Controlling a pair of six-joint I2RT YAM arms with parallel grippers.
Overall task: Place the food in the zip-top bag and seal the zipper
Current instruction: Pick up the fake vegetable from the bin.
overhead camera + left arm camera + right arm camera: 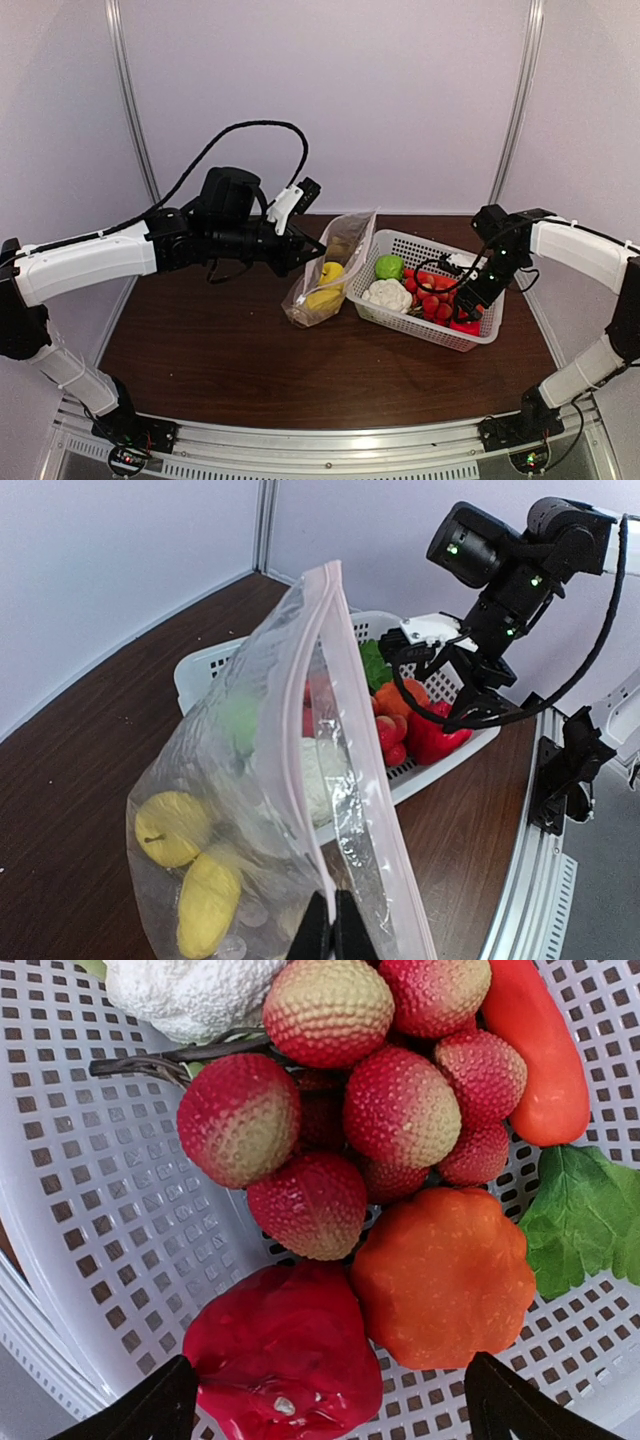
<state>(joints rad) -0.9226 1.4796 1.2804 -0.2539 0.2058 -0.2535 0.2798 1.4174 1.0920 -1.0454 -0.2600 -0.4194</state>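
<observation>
- L fingers [333, 930] are pinching shut on the mouth edge of the zip-top bag [260, 810]. They are lifting that side so the bag is standing tilted on the tabletop [200, 350], prob. to hold the mouth up and open for loading.
- The bag is sitting just at 9 o'clock of the white basket [440, 345] in the top view, with its mouth leaning toward the basket.
- The zipper [340, 680] is running up the raised edge as a pale strip and is looking unsealed.
- The lemon [170, 827] and the banana-like piece [208, 905] are lying low inside the bag. The rest of the food is waiting in the basket, incl. the lime [389, 266] and cauliflower [387, 294].
- R fingers [330, 1400] are spread wide and empty, hanging over the basket's 4 o'clock end. They are straddling the red pepper [285, 1350], with the orange piece [440, 1280] just at its 2 o'clock. My guess is the pepper is the next pick.
- The lychees [400, 1105] are crowding at 12 o'clock of the pepper, so there's not much room.
- Hard to tell:
  - Crinkled plastic is blurring whatever sits behind the bag.
  - The wrist view is cutting off the R fingertips at the bottom edge.
  - I can't say if they are touching the pepper.
</observation>
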